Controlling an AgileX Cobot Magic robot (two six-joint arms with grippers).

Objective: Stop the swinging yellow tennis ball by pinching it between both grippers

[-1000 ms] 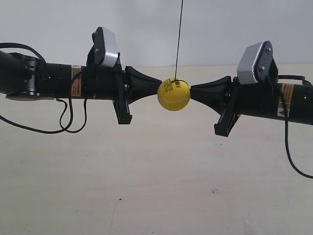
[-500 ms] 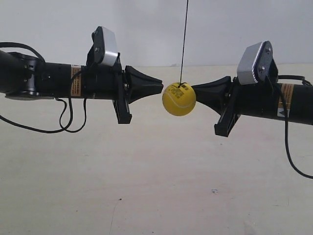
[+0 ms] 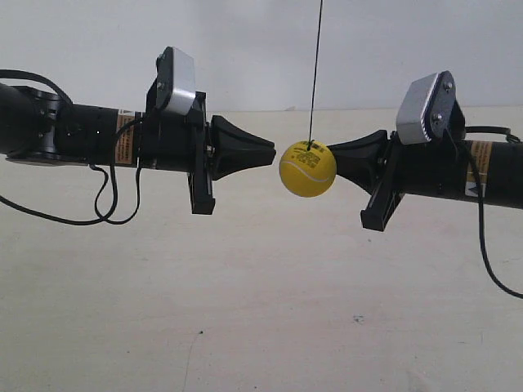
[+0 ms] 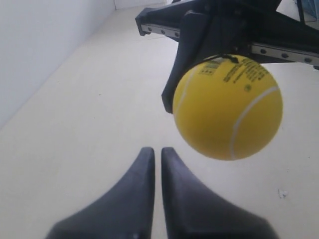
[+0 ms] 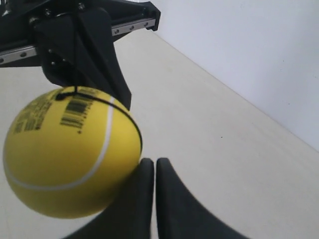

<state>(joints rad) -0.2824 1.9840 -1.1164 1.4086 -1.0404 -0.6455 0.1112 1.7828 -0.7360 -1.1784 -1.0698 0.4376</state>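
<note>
Yellow tennis ball (image 3: 307, 169) | touching right gripper (image 5: 154, 162) | clear of left gripper (image 4: 157, 150) | both clenched

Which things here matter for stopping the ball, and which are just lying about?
Job: yellow tennis ball, its black string, left gripper, right gripper.
Lying about: black cables, dark speck on the beige surface, white wall.

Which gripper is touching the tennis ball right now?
The right gripper: its shut fingers touch the yellow tennis ball. The left gripper shows bare floor between its fingers and the ball.
</note>
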